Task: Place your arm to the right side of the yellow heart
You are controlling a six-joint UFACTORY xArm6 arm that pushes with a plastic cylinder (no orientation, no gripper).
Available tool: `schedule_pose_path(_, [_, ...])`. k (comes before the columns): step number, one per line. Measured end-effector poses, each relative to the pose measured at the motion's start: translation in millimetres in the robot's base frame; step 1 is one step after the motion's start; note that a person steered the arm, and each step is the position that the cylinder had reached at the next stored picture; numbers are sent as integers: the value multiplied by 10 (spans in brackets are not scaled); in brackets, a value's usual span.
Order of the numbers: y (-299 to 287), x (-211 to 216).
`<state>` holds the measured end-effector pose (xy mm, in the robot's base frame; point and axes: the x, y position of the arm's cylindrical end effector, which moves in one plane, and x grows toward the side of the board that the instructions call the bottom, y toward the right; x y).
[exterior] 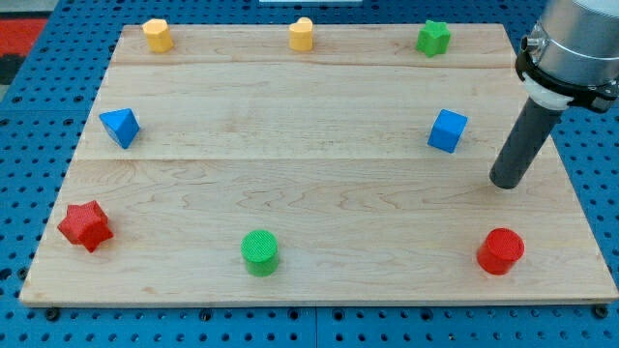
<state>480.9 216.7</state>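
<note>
The yellow heart (pixel 302 34) stands at the top middle of the wooden board (pixel 309 193). My tip (pixel 506 183) rests on the board at the view's right, far to the right of and below the heart. It is right of and a little below the blue cube (pixel 447 130), and above the red cylinder (pixel 500 251). It touches no block.
A yellow hexagon block (pixel 158 35) is at the top left and a green star (pixel 433 39) at the top right. A blue triangle block (pixel 120 127) is at the left, a red star (pixel 85 225) at the bottom left, and a green cylinder (pixel 259 252) at the bottom middle.
</note>
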Motion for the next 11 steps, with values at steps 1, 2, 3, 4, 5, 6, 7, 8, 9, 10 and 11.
schedule_pose_path(1, [0,5])
schedule_pose_path(2, [0,73])
schedule_pose_path(3, [-12,73])
schedule_pose_path(4, [-79,73])
schedule_pose_path(5, [-88,73])
schedule_pose_path(6, [90,-106])
schedule_pose_path(7, [508,-671])
schedule_pose_path(8, [375,-1409])
schedule_pose_path(9, [-559,-1534])
schedule_pose_path(10, [-1255,-2156])
schedule_pose_path(11, [-1353,-2726])
